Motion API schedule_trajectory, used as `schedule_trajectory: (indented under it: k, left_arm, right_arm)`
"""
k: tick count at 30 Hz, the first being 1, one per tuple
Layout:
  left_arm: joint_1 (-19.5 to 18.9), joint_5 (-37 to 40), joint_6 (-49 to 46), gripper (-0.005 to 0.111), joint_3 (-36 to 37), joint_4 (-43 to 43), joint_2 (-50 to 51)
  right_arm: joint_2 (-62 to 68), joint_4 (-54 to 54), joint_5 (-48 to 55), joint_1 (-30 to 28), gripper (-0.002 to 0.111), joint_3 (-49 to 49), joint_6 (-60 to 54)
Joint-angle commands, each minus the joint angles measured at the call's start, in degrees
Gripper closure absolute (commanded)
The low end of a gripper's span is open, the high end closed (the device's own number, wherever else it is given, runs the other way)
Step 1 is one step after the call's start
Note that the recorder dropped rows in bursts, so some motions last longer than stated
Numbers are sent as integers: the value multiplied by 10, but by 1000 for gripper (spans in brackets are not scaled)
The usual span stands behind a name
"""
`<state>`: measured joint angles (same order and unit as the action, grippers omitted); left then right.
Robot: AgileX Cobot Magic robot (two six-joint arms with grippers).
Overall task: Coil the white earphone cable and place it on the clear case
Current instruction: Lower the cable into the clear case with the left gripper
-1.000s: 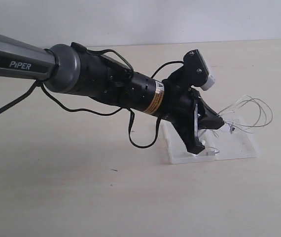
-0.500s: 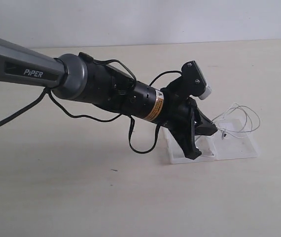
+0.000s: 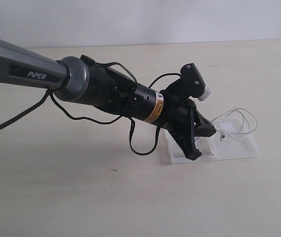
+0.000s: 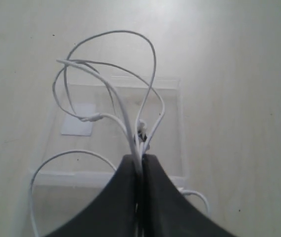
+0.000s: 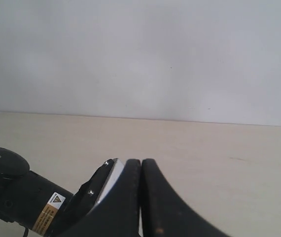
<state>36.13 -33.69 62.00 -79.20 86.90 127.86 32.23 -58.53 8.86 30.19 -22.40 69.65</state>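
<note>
My left gripper (image 3: pixel 214 130) (image 4: pixel 140 159) is shut on the white earphone cable (image 3: pixel 239 118) (image 4: pixel 112 74). Several thin strands come out bunched between the black fingertips (image 4: pixel 125 170). Loose loops of the cable hang just over the clear case (image 3: pixel 239 146) (image 4: pixel 172 118), which lies flat on the table right under the gripper. A white square sticker (image 4: pixel 77 126) shows on the case. One loop of cable (image 4: pixel 56 160) curves down past the case's near edge. My right gripper (image 5: pixel 141 163) is shut with nothing between its fingers, and it does not show in the exterior view.
The left arm (image 3: pixel 106 89) with its black service cables (image 3: pixel 140 143) stretches across the beige table (image 3: pixel 81 197) from the left. A pale wall (image 3: pixel 140 19) closes the back.
The left gripper has drawn the cable down and leftward onto the case. The loops, earlier spread out past the case's right end, now sit smaller and closer over it.
</note>
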Motion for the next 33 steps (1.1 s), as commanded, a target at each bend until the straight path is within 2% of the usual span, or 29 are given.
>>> schedule_trajectory:
  k: [1, 11, 29, 32, 33]
  left_arm:
    - [-2, 9, 15, 107, -3, -5, 0]
    - [-2, 24, 45, 107, -3, 33, 8]
    - [-2, 37, 49, 107, -3, 41, 8]
    - [-2, 36, 52, 102, -3, 41, 8]
    - [-2, 36, 54, 98, -3, 41, 8]
  right_arm:
    - [-2, -4, -2, -2, 108, 2, -6]
    - [-2, -4, 0, -2, 108, 2, -6]
    - [-2, -4, 0, -2, 108, 2, -6]
    - [-2, -4, 0, -2, 108, 2, -6]
    - [-2, -4, 0, -2, 108, 2, -6]
